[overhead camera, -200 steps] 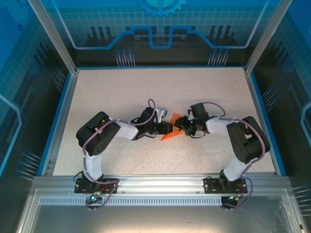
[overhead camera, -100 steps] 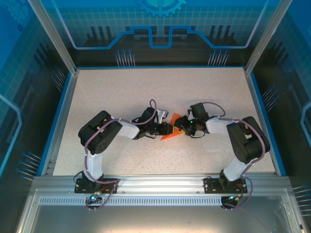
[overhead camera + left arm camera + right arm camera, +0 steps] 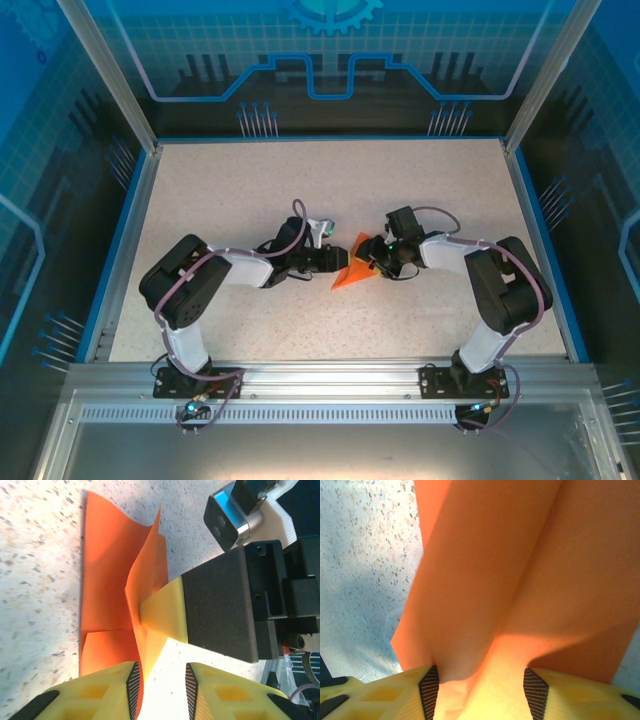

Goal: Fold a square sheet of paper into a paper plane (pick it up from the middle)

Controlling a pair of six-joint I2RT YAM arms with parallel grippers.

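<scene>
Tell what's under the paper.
The paper lies on the speckled table, which shows around its edges. The area beneath its raised fold is covered.

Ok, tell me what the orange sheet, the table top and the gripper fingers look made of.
Orange sheet: thin matte paper; it creases and curls. Table top: speckled stone-look laminate, probably. Left gripper's fingers: yellow plastic, moulded pockets, black ribbed pads, likely rubber.

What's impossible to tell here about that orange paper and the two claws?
Top view: the orange paper's folds, too small and partly under the left gripper and right gripper.
Right wrist view: whether the right gripper pinches the paper; paper covers the gap between its fingers.
Left wrist view: the right gripper's second finger, behind the raised paper.
</scene>
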